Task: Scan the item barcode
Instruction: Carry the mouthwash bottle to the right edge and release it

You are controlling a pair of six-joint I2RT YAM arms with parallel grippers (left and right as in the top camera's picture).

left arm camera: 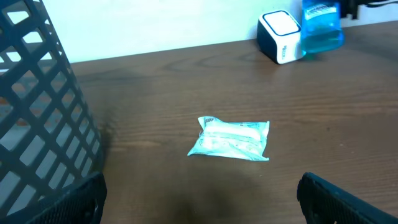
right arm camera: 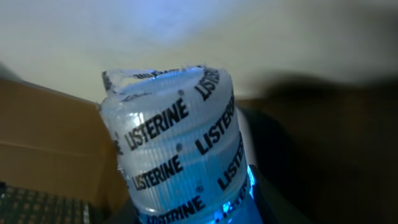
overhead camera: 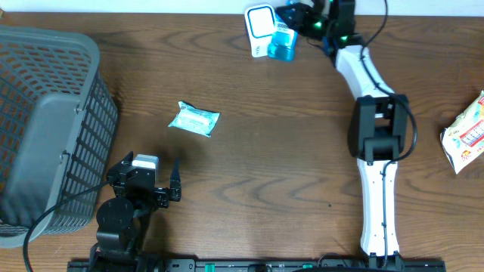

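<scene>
Your right gripper [overhead camera: 296, 17] clamps the Listerine bottle [overhead camera: 283, 44] near its cap (1 slick hold); it could swivel, hiding the barcode from the scanner [overhead camera: 259, 23]. Left gripper [overhead camera: 160, 175] gapes empty.

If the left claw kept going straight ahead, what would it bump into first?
Probably the far end of the table or the white wall behind it, straight ahead of the open left gripper. Height is hard to judge; it would pass well above the small teal packet.

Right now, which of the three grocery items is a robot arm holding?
The blue mouthwash bottle beside the white scanner, held by the right gripper. The teal packet and the snack bag lie loose, with nothing touching them.
</scene>
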